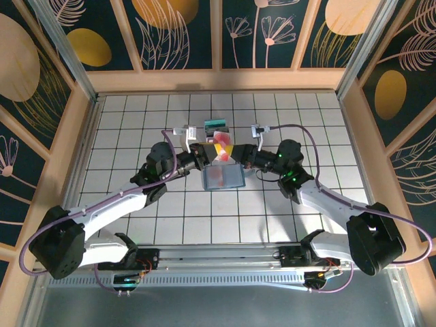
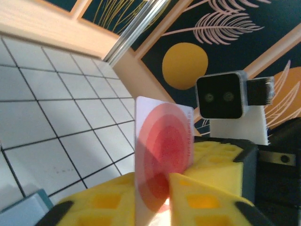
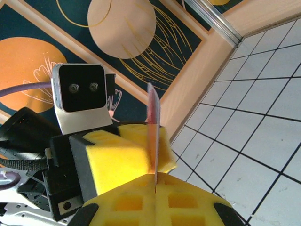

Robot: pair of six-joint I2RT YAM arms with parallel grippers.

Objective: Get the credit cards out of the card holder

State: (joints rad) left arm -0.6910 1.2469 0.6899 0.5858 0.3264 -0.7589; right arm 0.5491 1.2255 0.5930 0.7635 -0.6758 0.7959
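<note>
Whitish-pink card pinched upright where left fingers and right fingers meet.

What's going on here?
Both arms meet mid-table. The left gripper is closing, and the right gripper is shut, on the whitish-pink credit card with the red mark. It is upright between their yellow pads, out of the slate-blue card holder, which lies on the table just in front of them. The teal credit card lies on the table just beyond the grippers.
</note>
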